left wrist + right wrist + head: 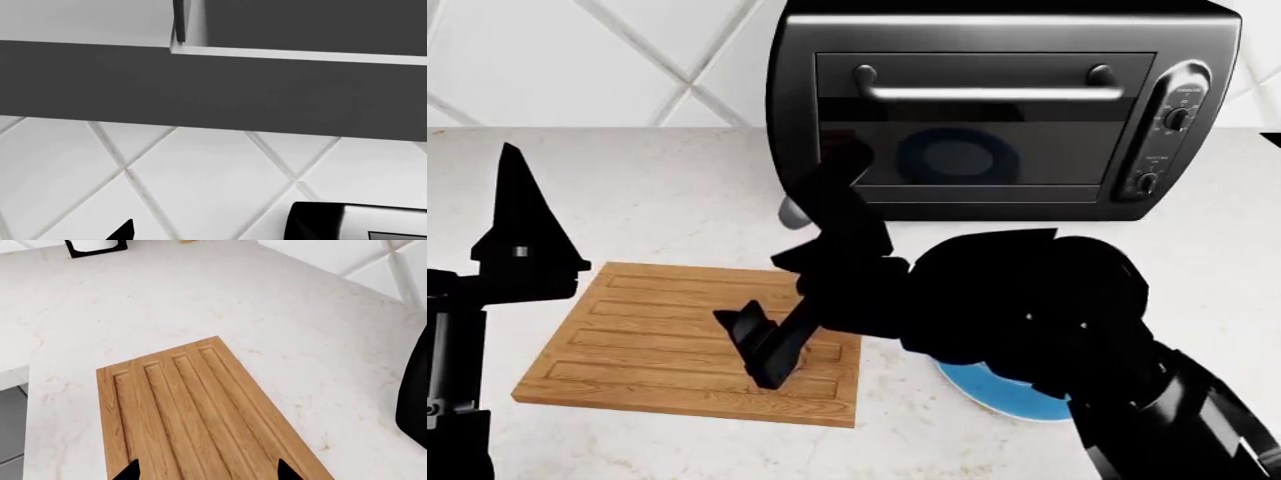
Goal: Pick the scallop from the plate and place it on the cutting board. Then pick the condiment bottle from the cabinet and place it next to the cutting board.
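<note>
The cutting board [641,340] lies on the counter in front of the robot, grain and grooves plain in the right wrist view [193,405]. My right gripper [761,352] hangs low over the board's right end, open, with only bare wood between its fingertips [207,471]. The blue-rimmed plate [994,397] peeks out from under the right arm. The scallop shows in no view. My left gripper [515,215] is raised at the left, pointing up at the cabinet [200,80]. One fingertip [124,231] stands far off centre, so it is open. The condiment bottle is out of view.
A black toaster oven [1001,110] stands at the back of the counter, its top corner [360,222] also in the left wrist view. White diamond wall tiles [200,170] run below the cabinet. A black-framed white holder [97,246] sits far off on the counter.
</note>
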{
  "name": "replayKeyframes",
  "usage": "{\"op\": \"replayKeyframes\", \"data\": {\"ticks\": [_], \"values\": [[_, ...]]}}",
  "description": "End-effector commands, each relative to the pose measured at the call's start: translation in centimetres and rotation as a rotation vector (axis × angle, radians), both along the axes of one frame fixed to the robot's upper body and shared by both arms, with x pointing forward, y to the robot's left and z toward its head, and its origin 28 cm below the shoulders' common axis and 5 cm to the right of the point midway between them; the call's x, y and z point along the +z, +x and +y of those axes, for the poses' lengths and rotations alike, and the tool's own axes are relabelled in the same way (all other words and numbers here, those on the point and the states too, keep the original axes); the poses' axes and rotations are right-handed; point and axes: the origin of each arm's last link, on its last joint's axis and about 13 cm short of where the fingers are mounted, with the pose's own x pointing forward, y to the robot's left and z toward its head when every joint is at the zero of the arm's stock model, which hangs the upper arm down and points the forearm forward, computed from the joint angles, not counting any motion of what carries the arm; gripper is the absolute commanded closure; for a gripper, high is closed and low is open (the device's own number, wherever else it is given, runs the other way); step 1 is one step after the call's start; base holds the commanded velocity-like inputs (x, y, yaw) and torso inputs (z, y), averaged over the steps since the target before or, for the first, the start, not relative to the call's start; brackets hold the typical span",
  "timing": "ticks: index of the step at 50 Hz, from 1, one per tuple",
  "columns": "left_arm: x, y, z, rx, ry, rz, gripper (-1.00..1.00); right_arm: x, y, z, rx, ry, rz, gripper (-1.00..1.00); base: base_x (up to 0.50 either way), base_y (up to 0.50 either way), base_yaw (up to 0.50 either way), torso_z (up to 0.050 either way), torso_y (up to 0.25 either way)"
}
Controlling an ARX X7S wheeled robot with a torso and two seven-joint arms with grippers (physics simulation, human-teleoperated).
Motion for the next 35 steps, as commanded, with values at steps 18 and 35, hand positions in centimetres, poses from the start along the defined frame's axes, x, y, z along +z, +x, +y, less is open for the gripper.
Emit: {"op": "replayKeyframes", "data": {"ticks": [18, 35], "values": [[0.2, 0.1, -0.4, -0.013, 0.007, -0.001, -1.00, 2.2, -2.7, -2.4, -0.072, 0.049, -0.087, -1.00, 0.00, 0.00, 0.00, 0.000, 0.000], [0.6, -0.6, -1.4, -0.072, 0.014, 0.003, -1.00, 4.1, -6.9, -6.3, -0.256, 0.161, -0.247, -1.00, 0.00, 0.00, 0.00, 0.000, 0.000]]}}
